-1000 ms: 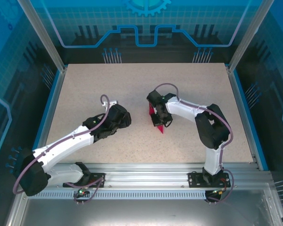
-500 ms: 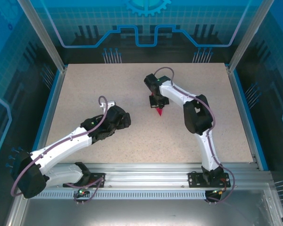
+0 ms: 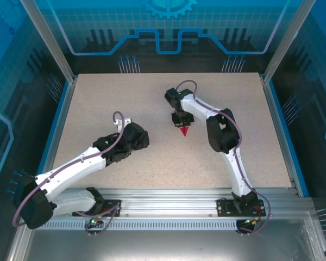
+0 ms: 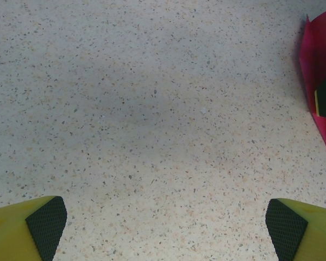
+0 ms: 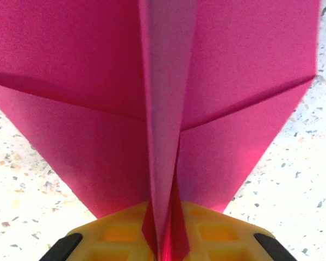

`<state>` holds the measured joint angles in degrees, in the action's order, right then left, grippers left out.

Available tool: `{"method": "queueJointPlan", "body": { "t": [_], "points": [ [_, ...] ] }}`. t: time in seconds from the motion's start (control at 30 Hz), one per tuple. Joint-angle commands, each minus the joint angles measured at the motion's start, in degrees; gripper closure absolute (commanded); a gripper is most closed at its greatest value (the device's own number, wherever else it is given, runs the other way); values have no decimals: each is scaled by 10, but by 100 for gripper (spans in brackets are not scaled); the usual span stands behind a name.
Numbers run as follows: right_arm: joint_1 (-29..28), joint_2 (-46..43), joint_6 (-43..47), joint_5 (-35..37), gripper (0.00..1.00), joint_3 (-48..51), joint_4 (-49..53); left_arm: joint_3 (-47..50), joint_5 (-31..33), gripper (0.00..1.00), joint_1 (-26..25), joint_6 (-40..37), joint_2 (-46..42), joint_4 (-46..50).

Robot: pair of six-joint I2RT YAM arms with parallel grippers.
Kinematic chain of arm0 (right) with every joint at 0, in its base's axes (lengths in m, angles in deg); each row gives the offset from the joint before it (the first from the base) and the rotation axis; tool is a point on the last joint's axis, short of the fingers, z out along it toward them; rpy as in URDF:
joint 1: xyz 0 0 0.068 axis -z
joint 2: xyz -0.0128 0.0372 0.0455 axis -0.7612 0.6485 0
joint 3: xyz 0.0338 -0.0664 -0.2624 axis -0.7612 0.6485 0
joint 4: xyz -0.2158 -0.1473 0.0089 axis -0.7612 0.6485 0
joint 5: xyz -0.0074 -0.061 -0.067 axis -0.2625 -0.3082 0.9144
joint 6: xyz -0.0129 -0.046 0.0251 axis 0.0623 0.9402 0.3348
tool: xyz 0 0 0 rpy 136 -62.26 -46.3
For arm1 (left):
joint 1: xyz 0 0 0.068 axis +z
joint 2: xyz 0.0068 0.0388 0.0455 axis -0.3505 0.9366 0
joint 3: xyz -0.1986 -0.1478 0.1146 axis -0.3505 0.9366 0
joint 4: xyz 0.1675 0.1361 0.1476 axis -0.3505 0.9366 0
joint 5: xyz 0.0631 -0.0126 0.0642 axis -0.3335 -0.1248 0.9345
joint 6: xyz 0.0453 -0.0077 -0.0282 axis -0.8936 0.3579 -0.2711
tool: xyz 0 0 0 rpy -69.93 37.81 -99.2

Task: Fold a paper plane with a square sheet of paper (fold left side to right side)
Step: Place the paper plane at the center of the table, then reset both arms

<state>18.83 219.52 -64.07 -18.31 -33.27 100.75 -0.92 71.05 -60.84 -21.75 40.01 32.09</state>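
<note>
One paper plane [image 5: 152, 81], seemingly pinched, right gripper [image 5: 165, 242]

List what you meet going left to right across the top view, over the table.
left gripper → paper plane → right elbow

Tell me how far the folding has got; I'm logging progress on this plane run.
Done: the paper plane is folded into a pointed dart with a centre crease. In hand: the right claw pinches its keel; the left claw hangs open, apart. Left: probably just releasing it.
</note>
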Motion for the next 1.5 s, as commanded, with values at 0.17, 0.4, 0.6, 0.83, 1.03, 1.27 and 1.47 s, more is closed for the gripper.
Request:
{"method": "queueJointPlan", "body": {
  "t": [0.17,0.4,0.6,0.83,1.03,1.27,1.47],
  "points": [
    [-6,-2,1,12,78,-10,25,3,18,2,3,8,-3,22],
    [-13,-34,3,24,72,-7,36,0,18,2,3,5,-2,25],
    [-22,-63,5,34,68,-6,48,-1,18,2,3,7,-4,29],
    [-31,-140,14,39,59,18,62,-5,17,1,17,10,-8,28],
    [-34,-301,46,68,45,103,34,16,-53,2,113,0,-42,0],
    [-1,-548,119,85,22,324,-118,57,-7,2,233,-32,-128,-30],
    [140,-736,129,33,0,574,-305,115,132,2,263,-88,-171,-108]
  ]
}}
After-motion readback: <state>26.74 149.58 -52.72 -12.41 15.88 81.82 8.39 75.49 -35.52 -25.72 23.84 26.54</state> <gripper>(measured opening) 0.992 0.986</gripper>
